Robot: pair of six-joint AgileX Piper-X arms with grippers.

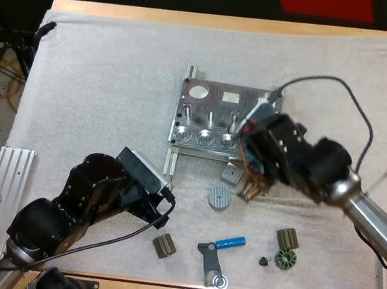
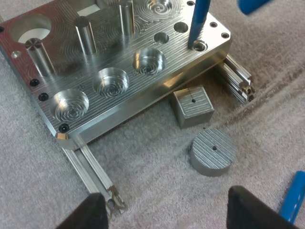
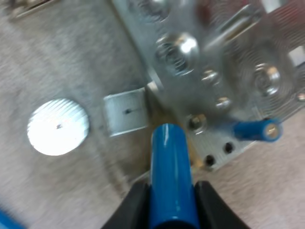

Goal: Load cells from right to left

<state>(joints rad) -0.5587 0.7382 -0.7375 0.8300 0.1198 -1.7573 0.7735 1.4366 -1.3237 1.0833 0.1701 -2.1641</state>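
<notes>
Right gripper (image 3: 170,188) clamps 1 blue cell (image 3: 169,152) upright at the metal fixture (image 1: 211,115) front edge — apparently lining it up beside the seated cell (image 2: 198,24) in the right corner hole. Left gripper (image 2: 167,199) hangs nearby — fingers apart, empty.

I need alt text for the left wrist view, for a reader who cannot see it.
A machined metal fixture with three round pockets lies on the mat, a thin blue rod standing at its corner hole. Beside it sit a small metal block and a metal disc; the left gripper has its jaws open.
</notes>
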